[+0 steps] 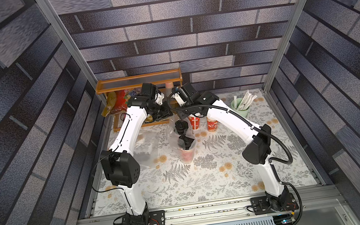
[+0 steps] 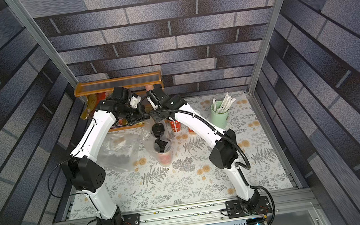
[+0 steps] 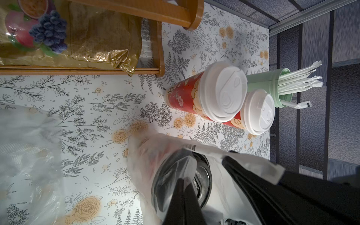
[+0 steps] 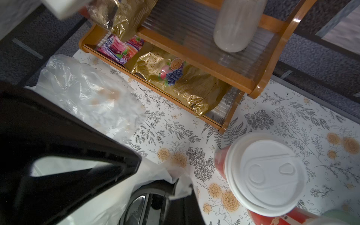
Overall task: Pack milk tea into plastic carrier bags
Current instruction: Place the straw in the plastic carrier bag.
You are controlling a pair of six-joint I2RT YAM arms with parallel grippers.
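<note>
A clear plastic carrier bag (image 1: 173,135) stands mid-table in both top views with two black-lidded red milk tea cups (image 1: 186,151) inside it. My left gripper (image 3: 184,178) is shut on a handle strip of this bag (image 3: 148,155) above a black lid (image 3: 203,175). On the other side, my right gripper (image 4: 183,187) is shut on the bag's other edge (image 4: 155,173), over a black lid (image 4: 144,204). Two white-lidded milk tea cups (image 1: 194,122) (image 1: 212,124) stand just right of the bag; the left wrist view shows them too (image 3: 222,91) (image 3: 259,111).
A second carrier bag (image 1: 146,149) lies flat to the left of the packed one. A wooden rack (image 1: 139,85) with foil snack packets (image 4: 185,79) stands at the back left. A green cup of straws (image 1: 242,106) sits at the back right.
</note>
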